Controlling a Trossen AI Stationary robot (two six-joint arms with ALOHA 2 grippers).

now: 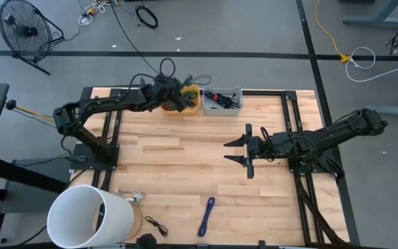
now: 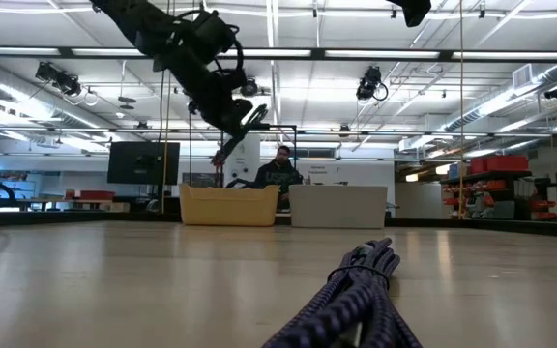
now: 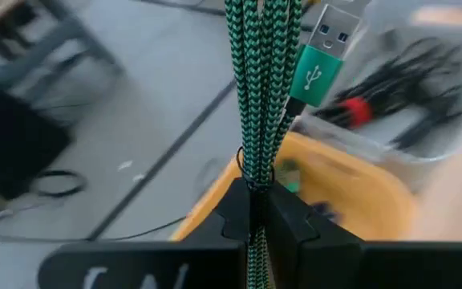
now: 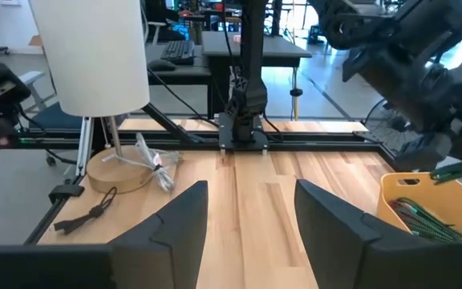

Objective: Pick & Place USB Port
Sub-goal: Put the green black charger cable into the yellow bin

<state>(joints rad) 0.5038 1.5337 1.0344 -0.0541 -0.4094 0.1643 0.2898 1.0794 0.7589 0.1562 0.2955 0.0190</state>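
My left gripper hangs above the yellow bin at the table's far edge, shut on a bundled green braided USB cable with a green-collared plug. The grey bin with black and red cables stands right of the yellow one. A purple braided cable lies flat near the table's near edge. My right gripper waits open over the table's right middle, fingers pointing left. My left gripper pinches the green cable bundle between its two fingers, just below a thin tie that binds the strands. The fingers lie along the strands. The bundle is lifted clear, over the yellow bin's rim.
A lamp with a white shade and round wooden base stands at the near left corner, a small black cable beside it. Black rails frame the table. A person shows in the room beyond. Bare wood lies mid-table.
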